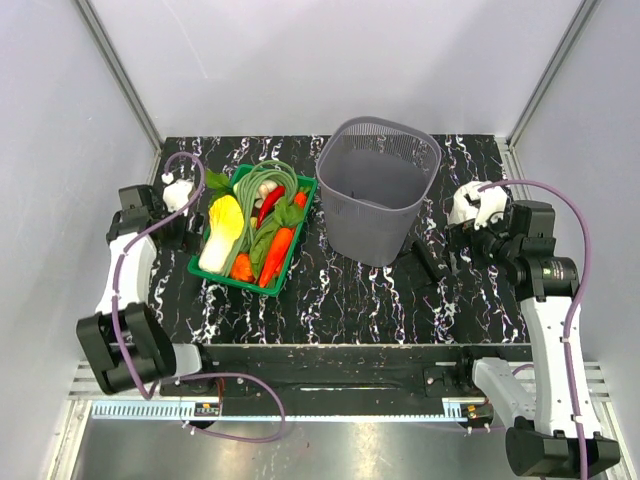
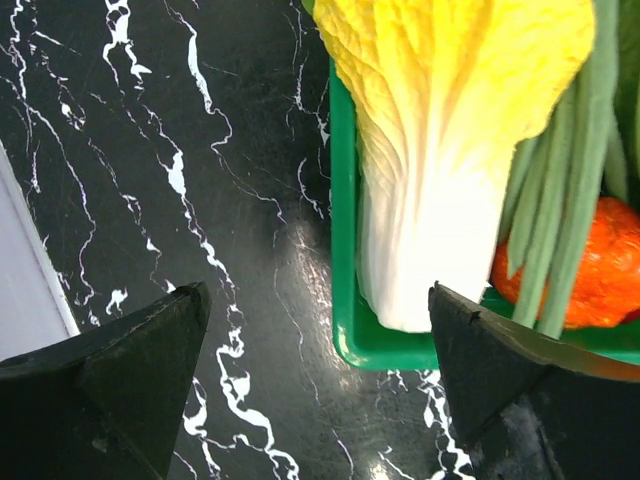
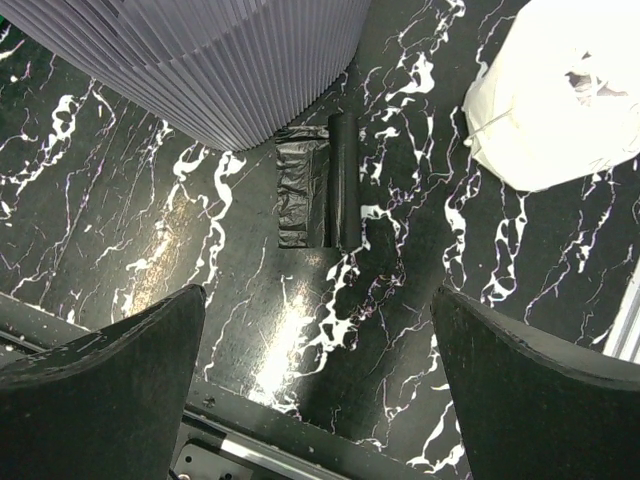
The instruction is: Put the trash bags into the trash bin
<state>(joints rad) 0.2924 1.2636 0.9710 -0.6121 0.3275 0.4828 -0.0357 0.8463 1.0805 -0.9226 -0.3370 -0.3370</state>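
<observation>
Trash bag (image 3: 318,195) lies flat on table (image 3: 120,220), just beside trash bin (image 3: 220,70) base. Right hand (image 3: 318,295) wide, empty, near bin. Left hand (image 2: 318,290) wide, empty, well left of bin.

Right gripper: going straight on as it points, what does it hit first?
Probably the black trash bag lying flat beside the bin; depth unclear, maybe bare table first.

Black table (image 1: 340,300) with white marble veining, boxed in by plain pale grey walls (image 1: 330,60) along its far, left and right edges, aluminium posts (image 1: 120,70) at both far corners, brushed steel sheet (image 1: 330,450) below the near edge, glare patches (image 3: 280,355) on the glossy top.
</observation>
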